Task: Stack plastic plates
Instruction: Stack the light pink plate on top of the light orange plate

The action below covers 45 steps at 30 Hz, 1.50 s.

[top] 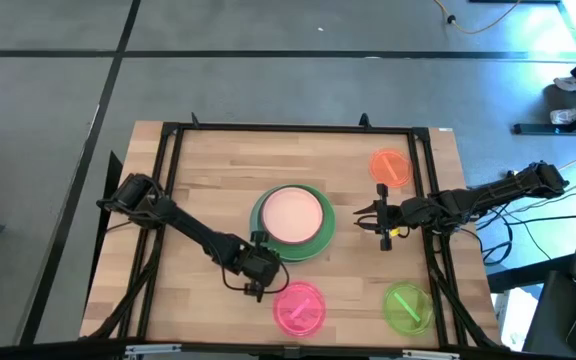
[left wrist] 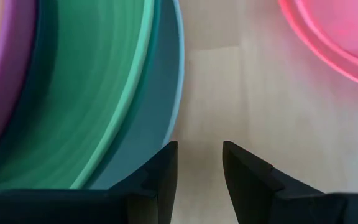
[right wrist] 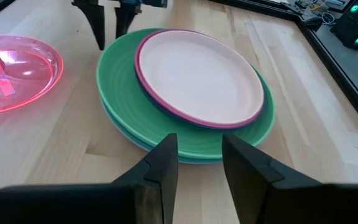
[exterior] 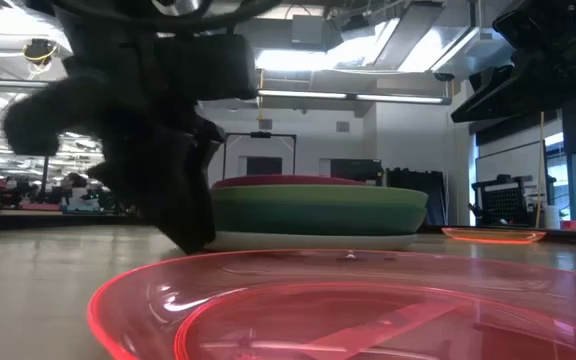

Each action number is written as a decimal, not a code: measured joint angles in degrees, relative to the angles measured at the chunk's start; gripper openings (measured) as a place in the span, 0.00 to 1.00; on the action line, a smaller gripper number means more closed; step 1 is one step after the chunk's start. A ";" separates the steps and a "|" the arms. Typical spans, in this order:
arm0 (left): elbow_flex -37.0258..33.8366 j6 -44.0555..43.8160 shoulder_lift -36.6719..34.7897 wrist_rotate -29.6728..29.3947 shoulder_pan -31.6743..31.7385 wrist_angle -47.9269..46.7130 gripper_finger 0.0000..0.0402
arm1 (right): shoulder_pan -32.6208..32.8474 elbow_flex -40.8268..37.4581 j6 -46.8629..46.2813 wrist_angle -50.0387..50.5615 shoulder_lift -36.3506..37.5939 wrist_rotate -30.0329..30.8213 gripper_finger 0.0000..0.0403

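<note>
A stack of plates (top: 290, 222) lies in the table's middle, a peach plate (right wrist: 197, 74) on top. A magenta rim, a green plate (right wrist: 117, 93) and a pale blue-grey rim (left wrist: 166, 93) show below it. A pink plate (top: 300, 307), a lime plate (top: 406, 305) and an orange plate (top: 390, 167) lie singly on the wood. My left gripper (left wrist: 199, 168) is open, pointing down at the stack's near left rim. It also shows in the right wrist view (right wrist: 109, 37). My right gripper (right wrist: 199, 168) is open and empty, just right of the stack. My left gripper has one finger (left wrist: 163, 171) over the edge of the stack's pale blue-grey bottom rim and the other over bare wood. I cannot tell whether that finger touches the rim.
A black frame (top: 168, 140) runs around the wooden table top. In the low view, the pink plate (exterior: 368, 310) fills the foreground before the stack (exterior: 318, 210), and the orange plate (exterior: 493, 236) lies far right. Bare wood lies at the table's far left.
</note>
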<state>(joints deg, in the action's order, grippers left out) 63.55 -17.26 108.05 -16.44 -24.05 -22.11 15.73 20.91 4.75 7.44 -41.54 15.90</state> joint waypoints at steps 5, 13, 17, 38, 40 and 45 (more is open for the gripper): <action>0.00 -0.03 0.00 -2.54 1.99 -0.02 0.30 | 0.00 0.00 0.02 0.02 -0.02 0.00 0.29; 0.00 -10.74 0.00 8.36 3.83 3.09 0.30 | 0.02 0.00 0.02 0.42 0.00 0.00 0.29; 0.02 -19.58 0.00 18.14 3.96 9.48 0.30 | 0.00 0.00 0.02 0.42 0.00 -0.02 0.29; 0.09 -38.75 5.74 25.15 5.26 22.26 0.30 | 0.00 -0.02 -0.20 0.50 -0.02 0.00 0.29; 0.09 -38.75 5.84 25.33 5.18 22.17 0.30 | 0.00 -0.02 -0.20 0.41 -0.01 0.00 0.29; 0.09 -37.76 5.84 25.18 5.18 22.64 0.30 | 0.00 -0.02 -0.20 0.39 -0.02 0.00 0.29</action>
<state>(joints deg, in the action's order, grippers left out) 63.64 -55.02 113.89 8.74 -18.87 0.54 15.73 20.88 4.56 7.84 -41.56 15.90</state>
